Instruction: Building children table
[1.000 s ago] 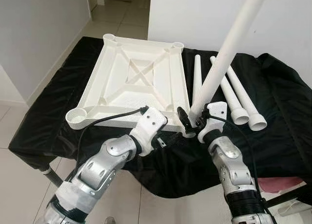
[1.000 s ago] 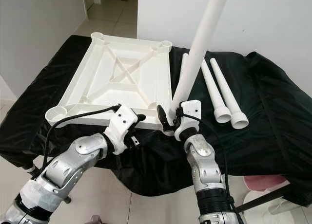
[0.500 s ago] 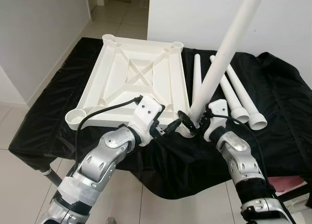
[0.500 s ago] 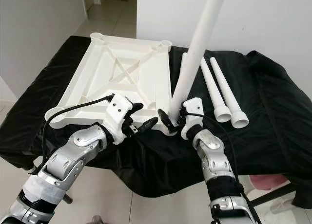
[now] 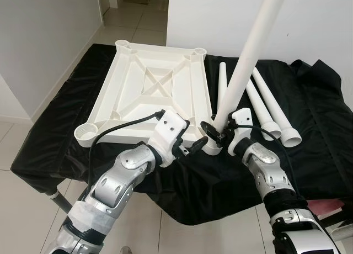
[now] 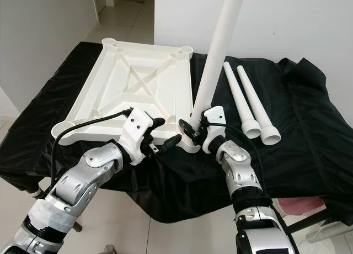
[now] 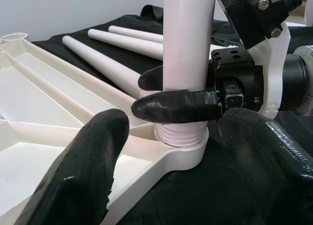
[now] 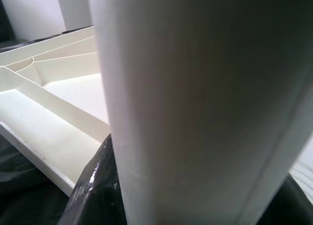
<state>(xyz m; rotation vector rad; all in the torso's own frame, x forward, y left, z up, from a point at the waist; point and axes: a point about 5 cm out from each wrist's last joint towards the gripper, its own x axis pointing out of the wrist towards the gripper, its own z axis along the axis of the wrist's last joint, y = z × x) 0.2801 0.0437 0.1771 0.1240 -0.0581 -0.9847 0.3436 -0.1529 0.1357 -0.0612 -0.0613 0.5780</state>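
Black cloth (image 5: 309, 171) covers the whole work surface, which reaches from the near edge back to the white wall. On it, upside down, lies the white table top (image 5: 151, 94), ribbed underside up, filling the left and middle; round leg sockets sit at its corners.

At its near right corner socket (image 7: 180, 147) stands the leg in hand (image 5: 248, 55), tilted only a little and leaning away to the right. The left wrist view shows its threaded foot sitting in the socket with several threads still exposed. The right gripper (image 5: 218, 133) is clenched around the leg just above the socket, one black finger (image 7: 176, 106) wrapped across its front. The left gripper (image 5: 194, 144) sits just beside the same corner at the table top's near edge, fingers parted and grasping nothing, pointed at the leg's base.

My judgement: the step in hand is seating the first leg. The next move calls for bringing the leg square to the socket and turning it down until the threads vanish, with the left gripper steadying the table top so that it does not spin or slide on the slick cloth.

Three spare legs (image 5: 270, 113) lie side by side toward the right edge, near the working corner, with a cloth fold behind them. Nothing blocks the socket itself.
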